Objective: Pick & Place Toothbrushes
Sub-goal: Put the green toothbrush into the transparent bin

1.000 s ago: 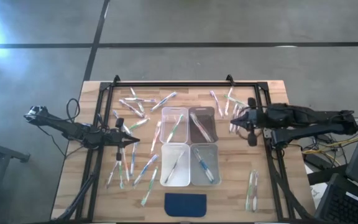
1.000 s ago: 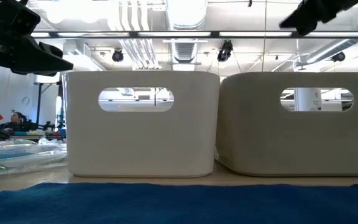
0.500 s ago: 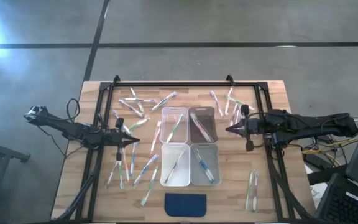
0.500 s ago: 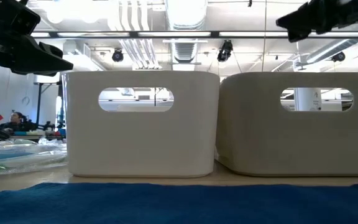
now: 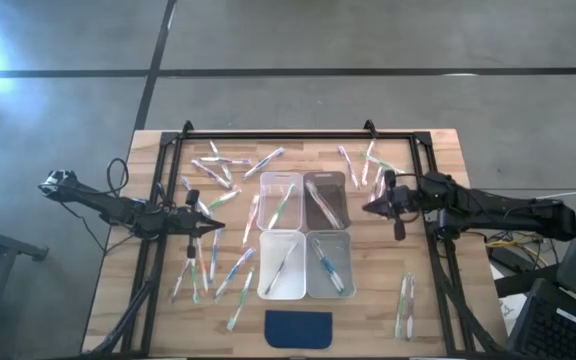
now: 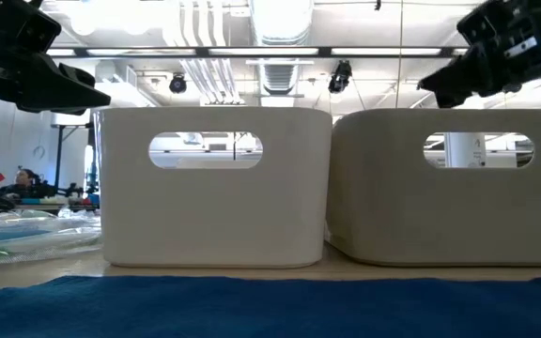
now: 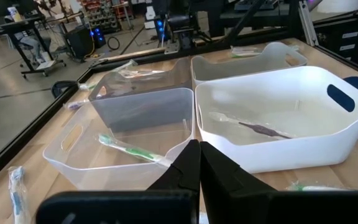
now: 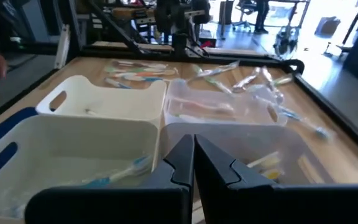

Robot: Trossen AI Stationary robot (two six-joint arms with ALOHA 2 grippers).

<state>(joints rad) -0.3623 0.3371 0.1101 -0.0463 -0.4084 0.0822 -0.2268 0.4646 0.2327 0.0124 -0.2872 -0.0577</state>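
The right tool (image 5: 370, 207) is pressed together and holds nothing. It hangs just beside the four bins (image 5: 306, 235), on their right. Many toothbrushes (image 5: 368, 165) lie on the surface (image 5: 438, 300) close behind it, and two more lie well off toward the front edge. Some rest in the bins in front of it. The left tool (image 5: 218, 229) is pressed together too, empty, on the other side of the bins, with toothbrushes scattered all around it. A blue pad (image 5: 299, 328) lies by the front edge.

Left gripper (image 5: 212, 229): fingers pressed together, empty, arm extended level.
Right gripper (image 5: 369, 207): fingers pressed together, empty, arm extended level.
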